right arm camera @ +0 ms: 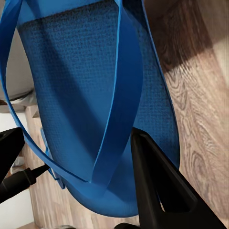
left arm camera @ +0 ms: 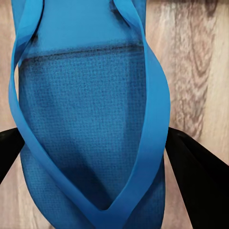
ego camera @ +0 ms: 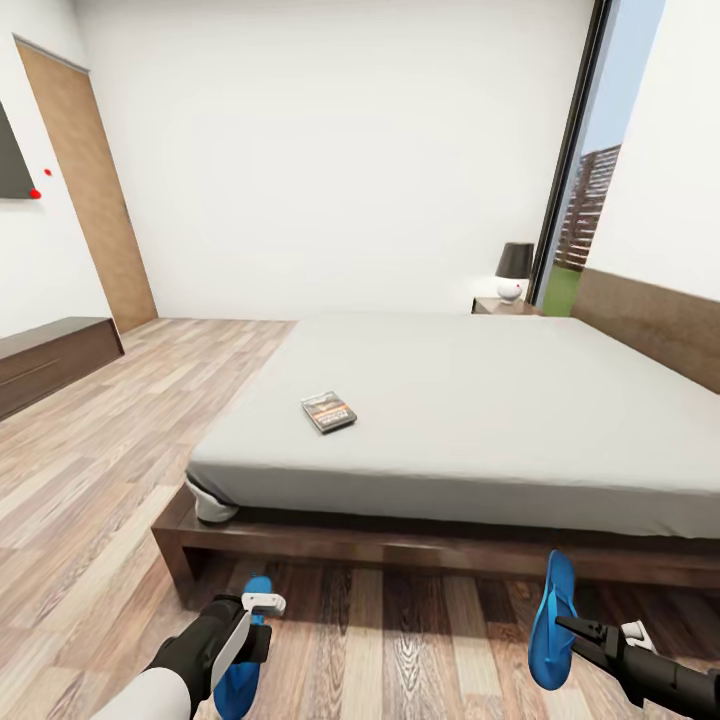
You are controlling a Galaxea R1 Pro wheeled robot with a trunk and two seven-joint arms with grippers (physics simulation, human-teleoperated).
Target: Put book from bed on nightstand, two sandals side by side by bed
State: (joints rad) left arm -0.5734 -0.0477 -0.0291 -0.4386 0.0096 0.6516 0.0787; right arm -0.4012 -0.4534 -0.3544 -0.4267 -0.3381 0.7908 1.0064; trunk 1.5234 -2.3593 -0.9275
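Left gripper (ego camera: 256, 622) clamped on left sandal (ego camera: 240, 668); right gripper (ego camera: 585, 632) clamped on right sandal (ego camera: 552, 622); bed (ego camera: 450, 420) ahead of both.

Bright, even render; soft shadow under the bed (ego camera: 440, 545); wrist close-ups slightly blurred.

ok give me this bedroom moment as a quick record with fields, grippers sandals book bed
left gripper: shut on the left sandal, low over the wood floor
right gripper: shut on the right sandal, sole tilted up on edge
book: flat on the bed, near its foot, untouched
nightstand: far side of the bed by the glass door, a lamp on it
sandals: apart, both in front of the bed's near long side
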